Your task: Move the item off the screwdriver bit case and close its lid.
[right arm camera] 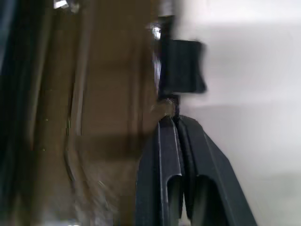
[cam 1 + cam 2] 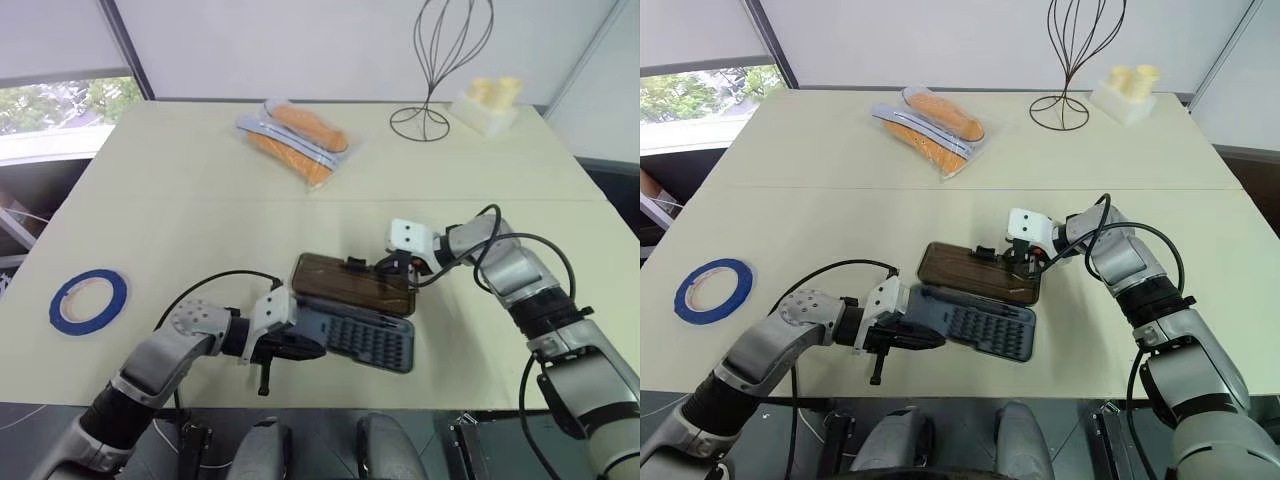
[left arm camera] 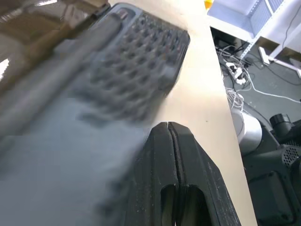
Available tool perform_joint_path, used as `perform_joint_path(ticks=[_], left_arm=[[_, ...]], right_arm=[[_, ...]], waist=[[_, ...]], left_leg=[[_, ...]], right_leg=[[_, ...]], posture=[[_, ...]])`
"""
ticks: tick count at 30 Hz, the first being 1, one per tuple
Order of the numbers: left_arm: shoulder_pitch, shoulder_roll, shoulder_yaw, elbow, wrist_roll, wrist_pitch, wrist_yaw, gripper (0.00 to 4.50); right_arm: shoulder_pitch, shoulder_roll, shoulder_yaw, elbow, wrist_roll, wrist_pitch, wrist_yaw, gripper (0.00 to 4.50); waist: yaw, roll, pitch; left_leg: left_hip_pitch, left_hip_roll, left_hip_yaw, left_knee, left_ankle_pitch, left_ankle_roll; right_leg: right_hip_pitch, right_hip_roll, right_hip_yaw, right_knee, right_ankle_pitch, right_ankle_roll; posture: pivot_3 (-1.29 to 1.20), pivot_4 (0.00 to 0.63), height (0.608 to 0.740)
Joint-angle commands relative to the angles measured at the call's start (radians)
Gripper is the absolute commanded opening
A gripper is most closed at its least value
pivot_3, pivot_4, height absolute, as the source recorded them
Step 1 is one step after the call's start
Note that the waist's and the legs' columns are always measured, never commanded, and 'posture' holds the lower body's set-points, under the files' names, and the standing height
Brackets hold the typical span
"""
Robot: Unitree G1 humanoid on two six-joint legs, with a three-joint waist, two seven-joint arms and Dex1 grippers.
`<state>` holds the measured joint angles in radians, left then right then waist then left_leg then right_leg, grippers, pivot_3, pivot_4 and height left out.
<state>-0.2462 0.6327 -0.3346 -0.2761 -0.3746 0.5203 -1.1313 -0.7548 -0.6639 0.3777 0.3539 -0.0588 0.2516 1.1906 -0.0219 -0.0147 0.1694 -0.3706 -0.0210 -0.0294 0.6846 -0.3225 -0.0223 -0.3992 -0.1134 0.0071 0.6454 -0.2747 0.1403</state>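
The right pincer [image 1: 176,120] is squeezed fully closed at the far edge of the lid [image 2: 350,283], right by the little black latch tab [image 1: 181,66]. It looks like it has the thin edge pinched, but I can't say for sure it has any plastic between the fingers. The left pincer [image 3: 168,128] is also shut with nothing in it, pressing against the near-left end of the bit case [image 2: 370,340]. The case sits open near the front edge of the desk [image 2: 180,200], lid folded back flat, nothing lying on it.

What worries me: that hold is tiny, so the lid could slip out mid-swing and flop back. If the left pincer isn't really bracing it, the whole case could skid or tip toward the desk edge. The latch might not click either.
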Motion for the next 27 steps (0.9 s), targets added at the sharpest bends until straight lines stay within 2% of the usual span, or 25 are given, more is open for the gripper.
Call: perform_joint_path(ticks=[1,5,15,27], left_arm=[[-0.004,0.003,0.006,-0.029,0.001,0.002,0.008,0.0],[-0.002,0.0,0.01,-0.03,-0.002,0.007,0.018,0.0],[-0.025,-0.031,0.055,0.012,-0.014,0.005,0.071,0.0],[-0.064,-0.065,0.108,0.078,-0.028,0.001,0.106,0.0]], right_arm=[[0.03,0.004,0.035,0.009,-0.04,-0.016,0.017,0.05],[0.034,0.012,0.04,-0.009,-0.057,-0.049,0.016,0.05],[0.074,-0.013,-0.023,-0.164,-0.163,-0.328,-0.177,0.05],[0.231,-0.031,-0.074,-0.453,-0.286,-0.382,-0.364,0.05]], waist=[[0.0,0.0,0.0],[0.0,0.0,0.0],[-0.011,0.0,0.0],[-0.014,0.0,0.0]], left_leg=[[0.0,0.0,0.0,0.0,0.0,0.0],[0.0,0.0,0.0,0.0,0.0,0.0],[-0.003,0.0,0.0,0.0,0.0,-0.001],[-0.004,0.0,0.0,-0.001,0.0,0.0]], right_leg=[[0.0,0.0,0.0,0.0,0.0,0.0],[0.0,0.0,0.0,0.0,0.0,0.0],[-0.004,0.0,0.0,0.001,0.0,0.0],[-0.005,-0.001,0.0,0.0,0.0,0.0]], posture=[[0.0,0.15,0.74],[0.0,0.15,0.74],[0.0,0.15,0.74],[0.0,0.15,0.74]])
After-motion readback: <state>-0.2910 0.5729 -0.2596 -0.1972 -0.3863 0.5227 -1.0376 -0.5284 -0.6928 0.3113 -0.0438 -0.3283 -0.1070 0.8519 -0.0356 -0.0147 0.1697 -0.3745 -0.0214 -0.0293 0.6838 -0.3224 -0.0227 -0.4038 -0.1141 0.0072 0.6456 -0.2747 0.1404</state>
